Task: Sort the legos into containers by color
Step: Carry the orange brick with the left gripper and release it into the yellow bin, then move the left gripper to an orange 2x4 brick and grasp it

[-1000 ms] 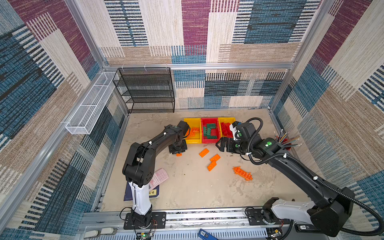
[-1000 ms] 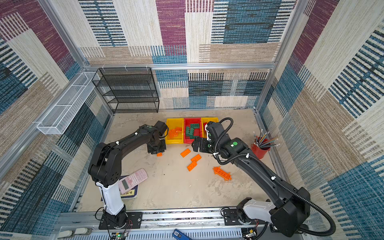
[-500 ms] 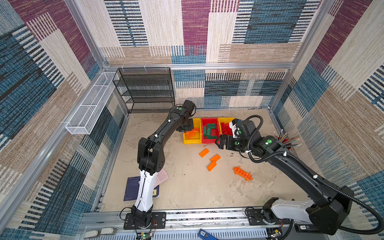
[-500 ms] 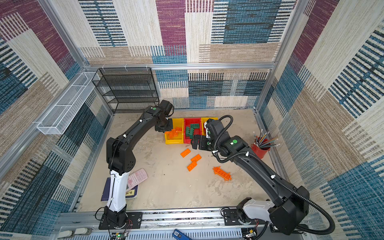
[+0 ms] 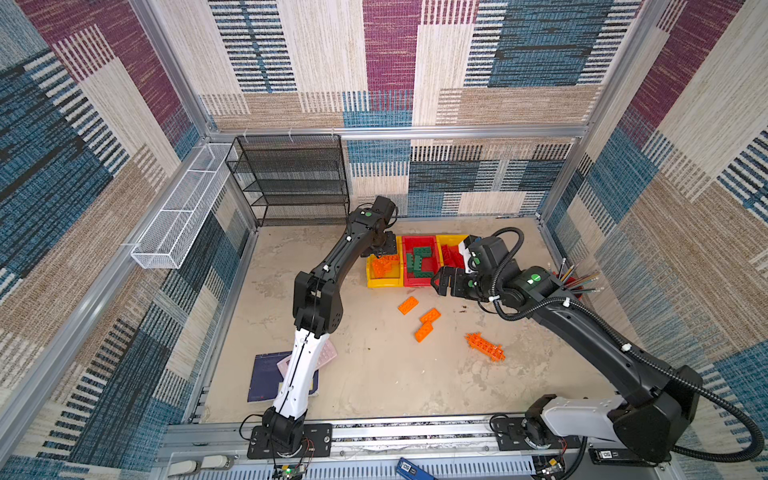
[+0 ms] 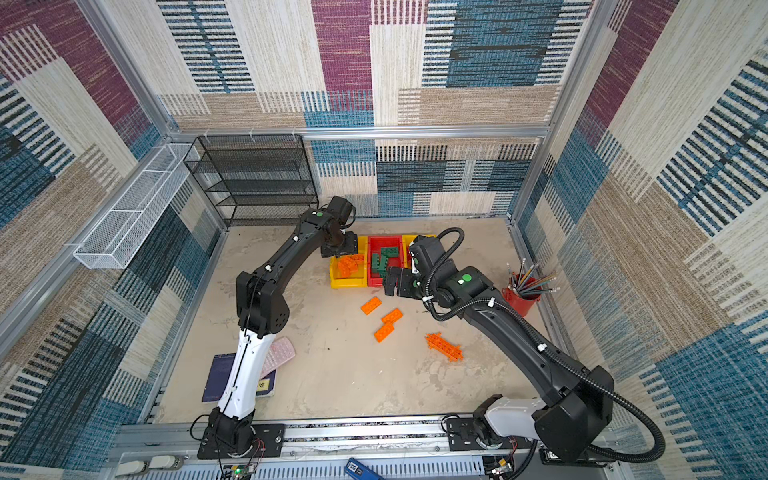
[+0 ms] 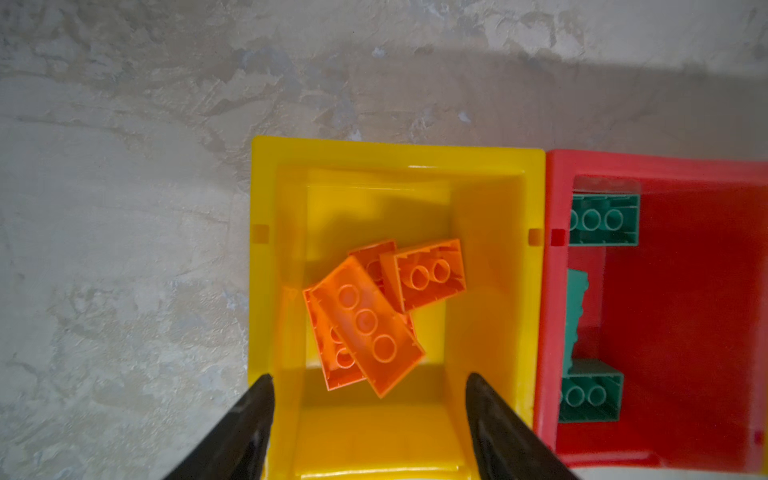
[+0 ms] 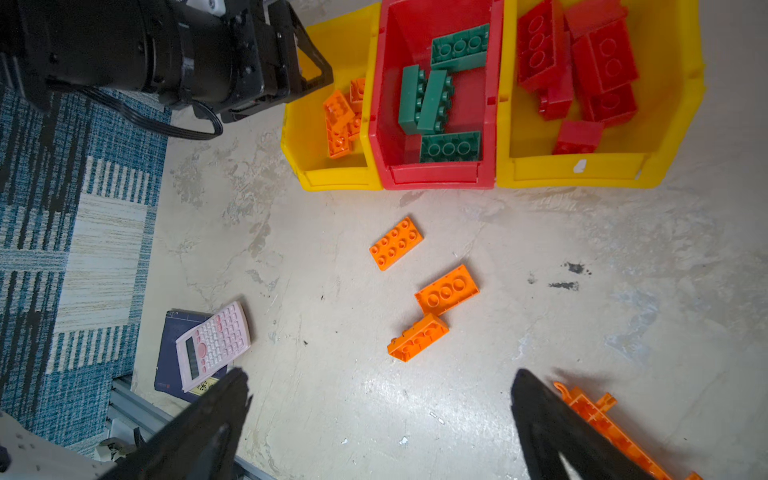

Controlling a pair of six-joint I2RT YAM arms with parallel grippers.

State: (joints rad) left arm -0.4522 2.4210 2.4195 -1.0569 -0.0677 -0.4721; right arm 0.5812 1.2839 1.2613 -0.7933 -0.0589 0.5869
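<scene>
The sort is mostly done, judging by how things lie. The left yellow bin [image 7: 395, 154] holds a small heap of orange bricks [image 7: 365, 328]; the red bin [image 8: 436, 179] beside it holds the dark green bricks [image 8: 432, 104]; the right yellow bin [image 8: 582, 174] holds the red bricks [image 8: 602, 62]. Each bin shows one colour only, so nothing appears misplaced. The three bins stand touching in a row at the far side of the worktop [image 5: 374, 386].

What is left is all orange. Three bricks lie loose on the worktop in front of the bins: one nearest the red bin [image 8: 397, 243], and two further out and just beside each other [image 8: 446, 289] [image 8: 417, 336]. The long spiky lattice piece [image 5: 484, 346] lies apart from them, toward the right arm's side. No red or green brick shows outside a bin; four pieces appear to remain, all for the left yellow bin.

The left pincer [image 7: 368, 376] hangs over the left yellow bin with its jaws spread and nothing between them; the topmost orange brick lies below it on the heap, though whether it has fully settled cannot be told. The right pincer [image 8: 380, 374] is released too, jaws wide and empty, held above the worktop near the loose bricks, with the lattice piece just beside one finger in the right wrist view. Either arm looks placed to take the next orange piece; the lattice, being long, may sit awkwardly in the bin.
</scene>
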